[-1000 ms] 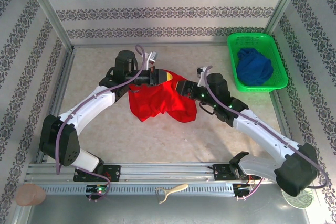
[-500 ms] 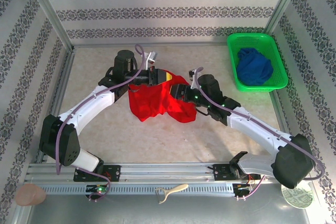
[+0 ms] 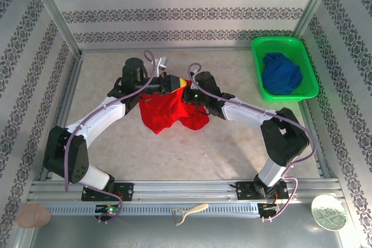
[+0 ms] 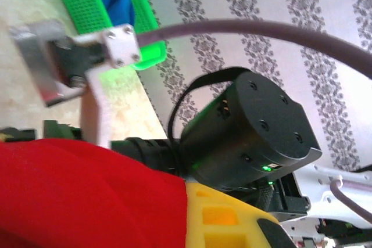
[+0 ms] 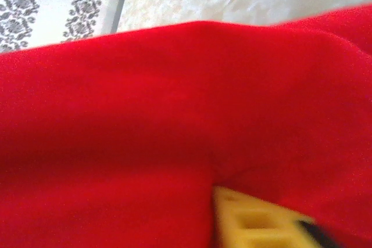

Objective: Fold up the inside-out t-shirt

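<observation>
Top external view: the left arm reaches in from the near left, and its claw (image 3: 169, 82) is clamped shut on the upper edge of the bright red cloth t-shirt (image 3: 168, 111). The shirt is bunched at mid-worktop, its top gathered between the two claws and the rest spread toward the near side over the beige speckled worktop (image 3: 232, 143). Left wrist view shows red cloth (image 4: 75, 196) against a yellow fingertip (image 4: 221, 219). The right claw (image 3: 187, 92) presses into the shirt's right side. In the right wrist view, red fabric (image 5: 174, 103) lies over a blurred yellow fingertip (image 5: 256, 222), so I cannot tell whether this claw has actually closed. Far right, a green plastic mesh basket (image 3: 308, 56) holds a crumpled dark blue garment (image 3: 281, 74).
</observation>
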